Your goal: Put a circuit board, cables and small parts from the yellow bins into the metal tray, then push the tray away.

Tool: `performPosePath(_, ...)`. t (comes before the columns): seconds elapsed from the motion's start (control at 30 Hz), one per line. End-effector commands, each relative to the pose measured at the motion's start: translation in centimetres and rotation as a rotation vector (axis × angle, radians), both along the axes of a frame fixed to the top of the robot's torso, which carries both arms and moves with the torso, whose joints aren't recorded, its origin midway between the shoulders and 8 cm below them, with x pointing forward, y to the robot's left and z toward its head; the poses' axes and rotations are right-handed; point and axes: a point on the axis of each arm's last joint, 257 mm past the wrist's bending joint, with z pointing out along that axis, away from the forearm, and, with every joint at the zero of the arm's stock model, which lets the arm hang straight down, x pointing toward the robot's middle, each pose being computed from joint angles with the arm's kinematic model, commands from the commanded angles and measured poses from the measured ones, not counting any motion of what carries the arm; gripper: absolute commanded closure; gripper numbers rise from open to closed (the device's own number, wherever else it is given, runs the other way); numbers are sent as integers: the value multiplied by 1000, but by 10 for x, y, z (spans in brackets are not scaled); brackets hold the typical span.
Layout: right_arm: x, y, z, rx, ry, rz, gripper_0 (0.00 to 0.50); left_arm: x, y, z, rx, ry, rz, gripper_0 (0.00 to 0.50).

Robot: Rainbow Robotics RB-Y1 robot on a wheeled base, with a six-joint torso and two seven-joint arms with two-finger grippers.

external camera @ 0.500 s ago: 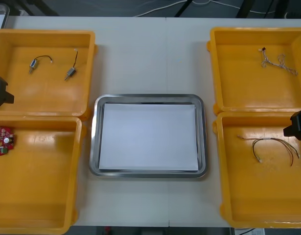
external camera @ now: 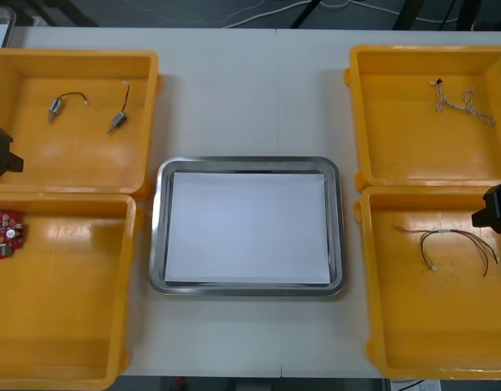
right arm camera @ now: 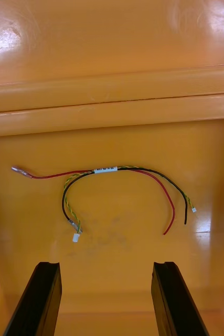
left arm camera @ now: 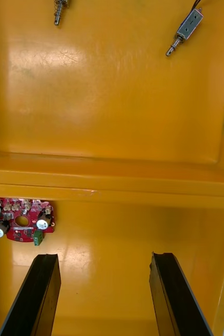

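The metal tray (external camera: pixel 247 163), white inside, lies mid-table with nothing in it. A round red circuit board (external camera: pixel 6 234) rests at the left wall of the near left yellow bin (external camera: pixel 63 326). Two small metal parts (external camera: pixel 56 105) lie in the far left bin (external camera: pixel 79 163). My left gripper (external camera: pixel 2 152) hangs at the table's left edge; in its wrist view the left gripper (left arm camera: pixel 104 294) stands open above the bin floor, the circuit board (left arm camera: pixel 20 219) just beyond one finger. My right gripper (right arm camera: pixel 106 299) is open over the red, black and yellow cable (right arm camera: pixel 117 169).
The far right bin (external camera: pixel 397 155) holds a pale twisted cable (external camera: pixel 462 102). The near right bin (external camera: pixel 413 326) holds the red, black and yellow cable (external camera: pixel 454 243), with my right gripper (external camera: pixel 494 209) over its floor. Bare table runs on both sides of the tray.
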Motion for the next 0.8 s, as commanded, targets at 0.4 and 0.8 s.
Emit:
performPosePath(0.4, 2, -1, 6, -5, -27, 28, 0, -5, 2, 1, 9, 3, 25, 0)
performPosePath(0.8, 2, -1, 6, -5, -27, 28, 0, -5, 2, 1, 9, 3, 25, 0)
